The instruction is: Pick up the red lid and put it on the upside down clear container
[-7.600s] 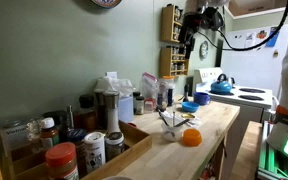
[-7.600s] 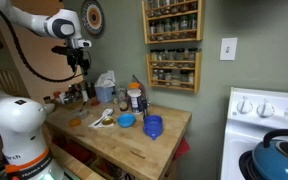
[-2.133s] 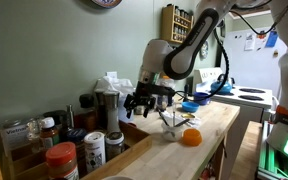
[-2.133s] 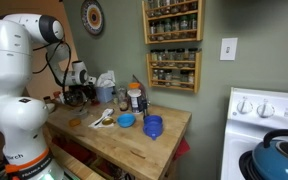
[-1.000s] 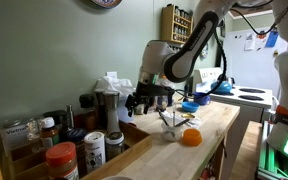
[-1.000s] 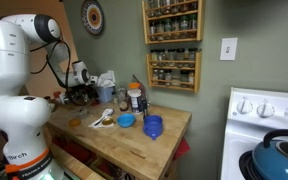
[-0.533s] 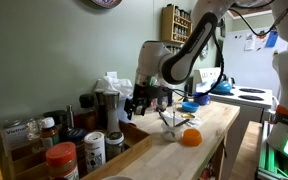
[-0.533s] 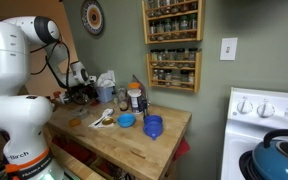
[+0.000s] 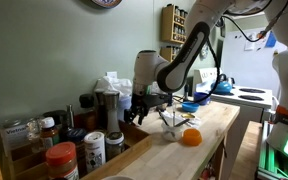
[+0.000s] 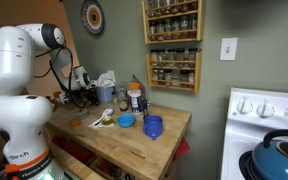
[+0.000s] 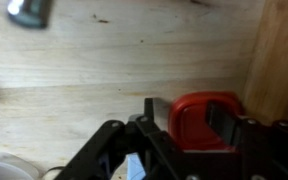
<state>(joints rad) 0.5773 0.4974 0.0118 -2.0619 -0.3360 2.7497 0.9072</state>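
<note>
Nearby, wooden edge (image 11: 280, 60) flanks red lid (image 11: 196, 116).

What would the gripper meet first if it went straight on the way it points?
The red lid, lying on the counter under the open gripper; depth is unclear, so one finger may touch its rim first.

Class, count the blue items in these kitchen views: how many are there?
3: a bowl and a cup on the counter, and a kettle on the stove. More may be hidden.
</note>
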